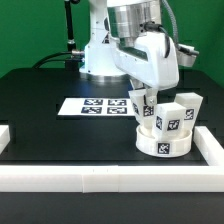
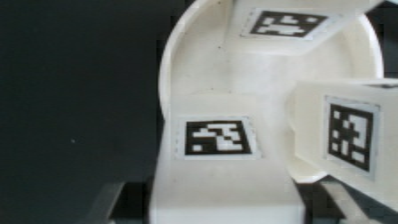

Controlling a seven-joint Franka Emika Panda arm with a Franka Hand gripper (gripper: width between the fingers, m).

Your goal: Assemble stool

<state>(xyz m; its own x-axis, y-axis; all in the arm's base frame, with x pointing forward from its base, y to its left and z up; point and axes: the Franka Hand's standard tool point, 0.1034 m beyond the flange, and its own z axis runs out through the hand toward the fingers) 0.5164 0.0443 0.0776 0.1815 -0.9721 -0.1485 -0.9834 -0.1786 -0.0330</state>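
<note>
Black surface (image 1: 50, 120) with white border rails (image 1: 110, 178) along its edges, green wall behind; the marker board (image 1: 92, 105) is lying flat toward the exterior view's left. We are seeing the round stool seat (image 1: 163, 143) sitting near the front rail, toward the exterior view's right, tags on its rim. Two tagged legs (image 1: 178, 114) are standing up from it. The end effector (image 1: 146, 103) is hanging right over a third leg (image 1: 144, 107); in the wrist view that leg (image 2: 217, 150) is at the lower middle against the seat's rim (image 2: 187, 70). The fingers are clamping it.
</note>
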